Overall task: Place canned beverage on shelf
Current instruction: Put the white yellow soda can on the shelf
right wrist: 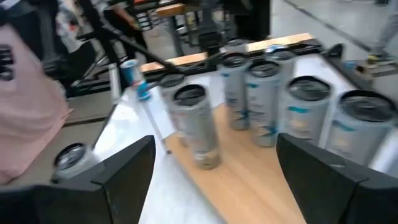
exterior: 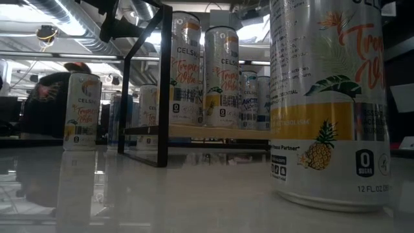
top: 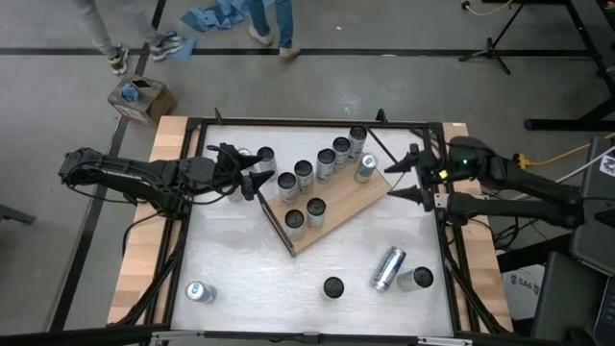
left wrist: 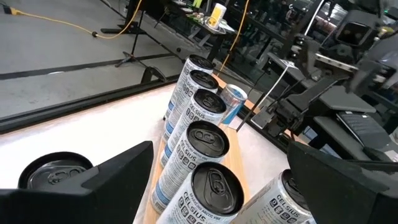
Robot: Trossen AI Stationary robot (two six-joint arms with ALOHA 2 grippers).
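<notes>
The shelf (top: 341, 207), a light-brown board, lies slantwise mid-table. Several grey cans stand on it: a row (top: 326, 163) along its far edge and two (top: 306, 215) nearer. A blue-topped can (top: 365, 168) is at its right end. My left gripper (top: 252, 181) hovers open at the shelf's left corner, nothing between its fingers (left wrist: 221, 152), beside a can (top: 264, 156) standing on the table. My right gripper (top: 392, 183) hovers open off the shelf's right end, also empty (right wrist: 216, 142).
Loose cans on the white table near the front: one upright at the left (top: 199, 292), one in the middle (top: 332, 286), one lying on its side (top: 387, 268) next to an upright one (top: 416, 279). A black frame (top: 192, 123) rims the table. People stand beyond the far edge.
</notes>
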